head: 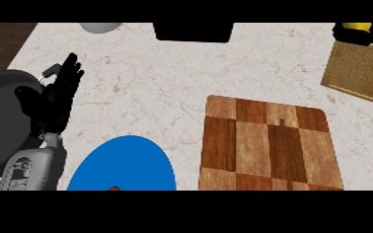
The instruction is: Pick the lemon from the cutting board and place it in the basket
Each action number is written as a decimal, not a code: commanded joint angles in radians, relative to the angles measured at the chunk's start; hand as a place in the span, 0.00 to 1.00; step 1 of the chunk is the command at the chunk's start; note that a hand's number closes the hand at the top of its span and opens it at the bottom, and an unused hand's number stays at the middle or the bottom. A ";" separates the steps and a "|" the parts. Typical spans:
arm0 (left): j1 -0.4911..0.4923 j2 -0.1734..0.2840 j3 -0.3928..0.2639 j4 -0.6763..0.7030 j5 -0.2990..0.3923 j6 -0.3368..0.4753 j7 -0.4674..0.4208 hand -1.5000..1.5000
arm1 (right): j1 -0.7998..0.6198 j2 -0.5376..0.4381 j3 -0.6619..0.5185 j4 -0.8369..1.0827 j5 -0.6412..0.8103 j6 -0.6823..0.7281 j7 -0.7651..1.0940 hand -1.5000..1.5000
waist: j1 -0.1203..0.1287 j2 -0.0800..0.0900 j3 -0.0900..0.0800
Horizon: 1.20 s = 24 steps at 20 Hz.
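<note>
Pale marbled stone forms the bench (160, 79) that fills most of the head view, and at its far right corner a small yellow lemon (357, 26) shows, only partly in view at the picture's edge. The right robot hand (350, 36) is curled round the lemon from below and at the side, its black fingers closed on the fruit and hiding much of it. Just below that robot hand, nearer the robot, lies a tan woven basket (350, 71), cut off by the right edge; whether the lemon hangs over the basket's rim or just beyond it cannot be told. Nearer still and a little to the left of the right robot hand sits a rectangular wooden cutting board (270, 148) of light and dark brown blocks, apart from the basket. Left of the board, between the two hands and close to the robot, is a round blue plate (128, 168). Well to the left of the right robot hand, along the far edge, stand a black boxy object (193, 31) and a rounded grey object (98, 26), both partly out of view. The left robot hand (58, 96) rests at the left edge, fingers straight and pointing up, holding nothing.
</note>
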 commanded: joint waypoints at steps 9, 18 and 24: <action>0.031 -0.015 -0.025 -0.034 -0.022 0.010 0.008 0.50 | 0.039 0.020 0.023 0.036 0.037 0.008 0.023 1.00 | 0.001 0.003 0.006; 0.029 0.025 0.018 -0.006 0.023 -0.041 -0.018 0.50 | 0.049 0.006 0.001 0.056 0.016 0.062 -0.003 1.00 | 0.010 0.011 0.006; -0.046 0.017 0.016 0.009 0.010 -0.012 0.012 0.50 | 0.068 -0.024 -0.043 0.076 -0.028 0.115 -0.026 1.00 | 0.004 0.014 0.007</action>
